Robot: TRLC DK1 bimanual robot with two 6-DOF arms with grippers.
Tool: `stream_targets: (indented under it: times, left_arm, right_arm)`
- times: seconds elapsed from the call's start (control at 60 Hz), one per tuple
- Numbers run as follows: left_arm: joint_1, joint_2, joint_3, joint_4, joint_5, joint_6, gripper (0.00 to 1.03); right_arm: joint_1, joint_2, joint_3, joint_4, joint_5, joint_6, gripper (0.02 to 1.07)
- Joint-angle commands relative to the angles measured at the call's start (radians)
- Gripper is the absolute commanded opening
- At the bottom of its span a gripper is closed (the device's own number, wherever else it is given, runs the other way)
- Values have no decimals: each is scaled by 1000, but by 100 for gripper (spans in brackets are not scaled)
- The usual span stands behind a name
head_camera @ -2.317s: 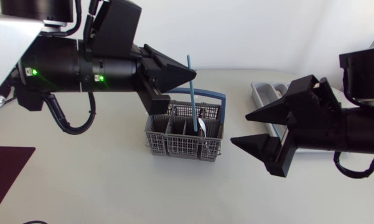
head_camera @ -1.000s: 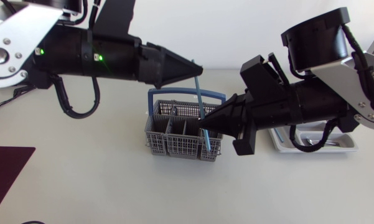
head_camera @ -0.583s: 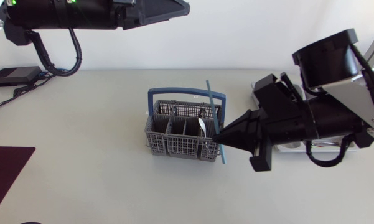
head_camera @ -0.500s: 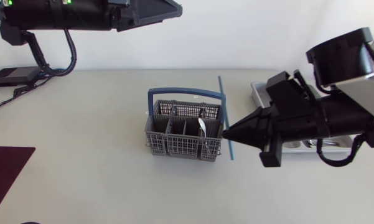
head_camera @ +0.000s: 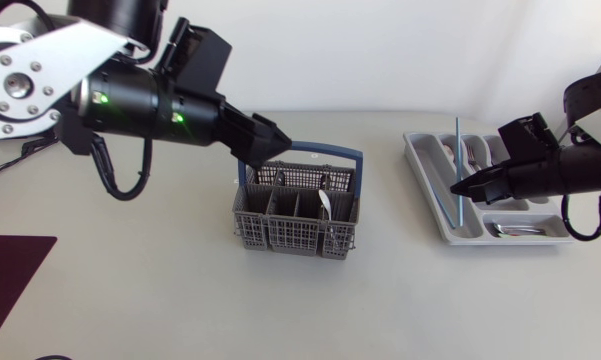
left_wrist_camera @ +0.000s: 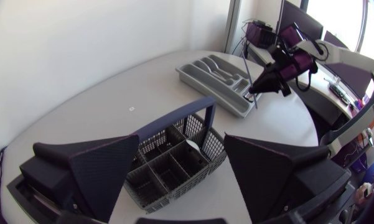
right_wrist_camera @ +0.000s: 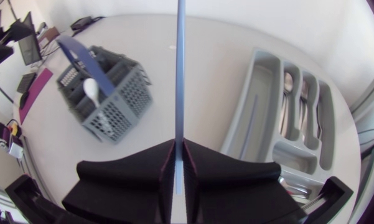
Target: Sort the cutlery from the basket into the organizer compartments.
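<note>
Right end effector [head_camera: 458, 187] is clamped on a thin blue utensil [head_camera: 457, 150], with both fingers pressed flat against its shaft. It holds the piece upright over the organizer [head_camera: 416, 152] near the right edge of the worktop [head_camera: 180, 300].

I judge this to be the placing step: the piece is out of the basket and needs to go down into a slot. From the right wrist view it lines up close to the long compartment on the organizer's basket side. I cannot tell whether its lower tip is inside the walls yet.

The next move calls for tilting the shaft flat along that long slot, lowering it, then opening. Dropped upright, it could topple across the dividers onto the spoons [head_camera: 470, 152] lying in the neighbouring slots. Room is tight beyond the organizer, so I would retreat upward rather than sideways.

Further across, the basket [head_camera: 295, 235] stands mid-worktop with a white spoon [head_camera: 323, 203] in it. It is well apart from the organizer, with bare surface between them.

Left end effector [left_wrist_camera: 182, 142] hangs over the basket's far side by its blue handle [head_camera: 320, 153], fingers wide apart and holding nothing. It has free room toward the near edge.
</note>
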Motion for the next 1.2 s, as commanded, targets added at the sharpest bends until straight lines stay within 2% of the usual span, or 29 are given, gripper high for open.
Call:
stream_targets:
  times: [0.0, 0.15, 0.267, 0.583, 0.85, 0.95, 0.967, 0.983, 1.067, 1.183]
  left_arm:
    - [-46, 25, -35, 1, -43, 27, 94]
    - [-101, 89, -46, 0, -123, 24, 94]
    - [-118, 135, -32, -22, -126, 11, 93]
    - [-133, 219, 8, -39, -135, -13, 93]
    - [-132, 284, 48, -39, -134, -45, 93]
    - [-129, 314, 71, -39, -129, -64, 93]
    - [-129, 319, 74, -40, -129, -67, 93]
    - [-129, 327, 82, -42, -125, -71, 93]
    - [-125, 342, 94, -46, -105, -87, 93]
    - [-122, 364, 109, -45, -95, -114, 93]
  right_arm:
    - [-29, 109, 61, 21, 41, 25, 7]
    - [-40, 250, 149, 30, 130, 88, 7]
    - [-43, 341, 215, 27, 177, 126, 7]
    - [-49, 591, 354, 0, 191, 164, 7]
    - [-60, 663, 368, 3, 205, 164, 9]
    - [-71, 672, 359, 10, 203, 163, 30]
    - [-72, 672, 356, 10, 203, 163, 35]
    - [-72, 669, 349, 10, 203, 161, 45]
    - [-74, 645, 323, 23, 205, 158, 65]
    - [-72, 574, 273, 40, 212, 158, 82]
